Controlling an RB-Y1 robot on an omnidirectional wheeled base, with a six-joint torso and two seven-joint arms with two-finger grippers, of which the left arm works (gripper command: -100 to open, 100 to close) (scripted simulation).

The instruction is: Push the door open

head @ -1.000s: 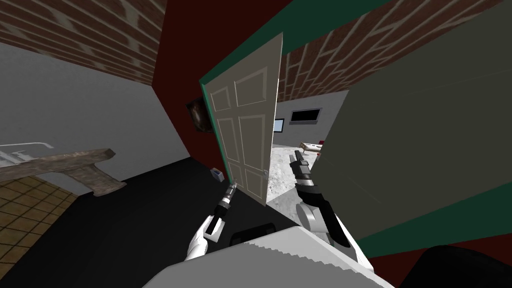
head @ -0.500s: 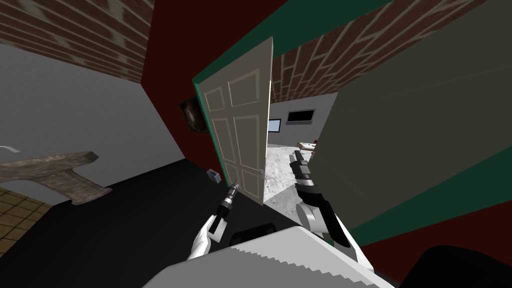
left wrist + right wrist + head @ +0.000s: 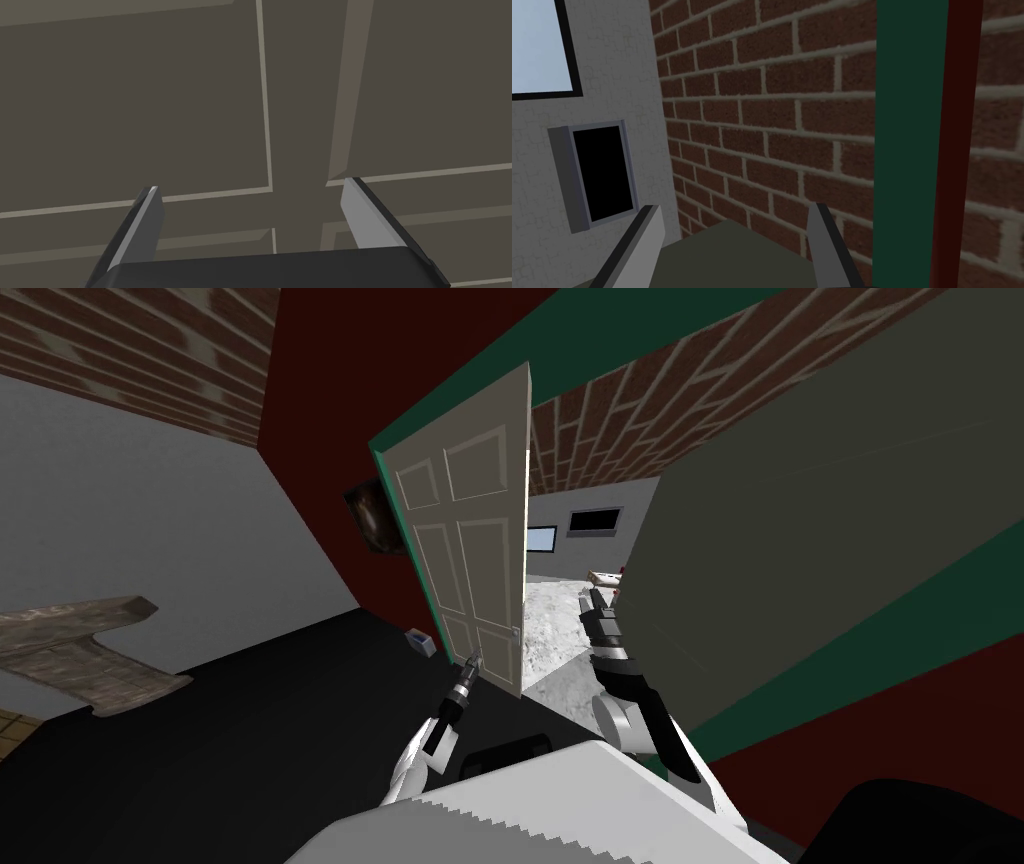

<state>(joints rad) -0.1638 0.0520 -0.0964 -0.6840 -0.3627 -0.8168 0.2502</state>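
A beige panelled door stands ajar in a green frame, its free edge and small handle toward the gap. My left gripper is at the door's lower panel. In the left wrist view its open fingers point squarely at the door's panels, very close, with nothing between them. My right gripper reaches into the doorway gap. It is open, with an olive-grey surface just ahead of it.
A large olive-grey slab with a green edge stands close on my right. A small box lies on the dark floor by the door's hinge side. A stone bench stands far left. Speckled grey floor lies beyond the gap.
The whole head view has slid left, so I have turned or moved. My left gripper has kept at the door's lower panel. The gap beside the door looks about the same.
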